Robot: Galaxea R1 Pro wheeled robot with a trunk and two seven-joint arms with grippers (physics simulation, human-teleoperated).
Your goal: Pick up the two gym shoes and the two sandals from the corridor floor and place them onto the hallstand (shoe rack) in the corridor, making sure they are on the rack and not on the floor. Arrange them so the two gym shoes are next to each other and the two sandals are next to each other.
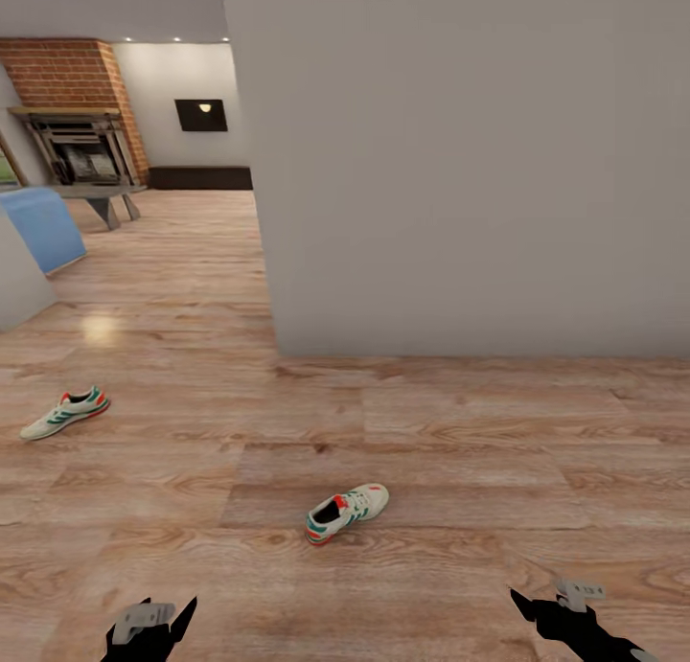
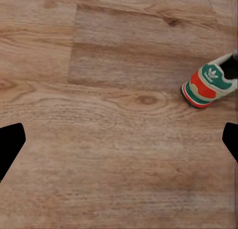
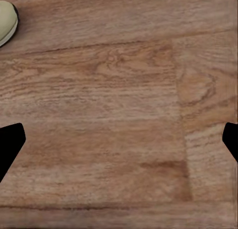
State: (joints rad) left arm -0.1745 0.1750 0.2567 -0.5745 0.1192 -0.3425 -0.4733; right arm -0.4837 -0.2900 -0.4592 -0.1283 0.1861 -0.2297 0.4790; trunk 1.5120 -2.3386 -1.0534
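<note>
Two cream-white gym shoes with teal stripes lie on the wood-plank corridor floor (image 1: pixel 460 432). One gym shoe (image 1: pixel 347 513) is just ahead of me, between my arms. The other gym shoe (image 1: pixel 65 413) lies far to the left. My left gripper (image 1: pixel 158 616) and right gripper (image 1: pixel 551 600) hover low and open on either side of the near shoe. The left wrist view shows that shoe's red-orange heel (image 2: pixel 210 85) beyond the open left gripper (image 2: pixel 119 144). Its pale toe (image 3: pixel 6 21) shows beyond the open right gripper (image 3: pixel 119 144). The sandals and the hallstand are out of view.
A plain grey wall (image 1: pixel 460 164) stands ahead, its corner near the middle. To its left the floor runs into a room with a brick fireplace (image 1: pixel 77 116), a low table (image 1: pixel 101 197) and a blue seat (image 1: pixel 43 226).
</note>
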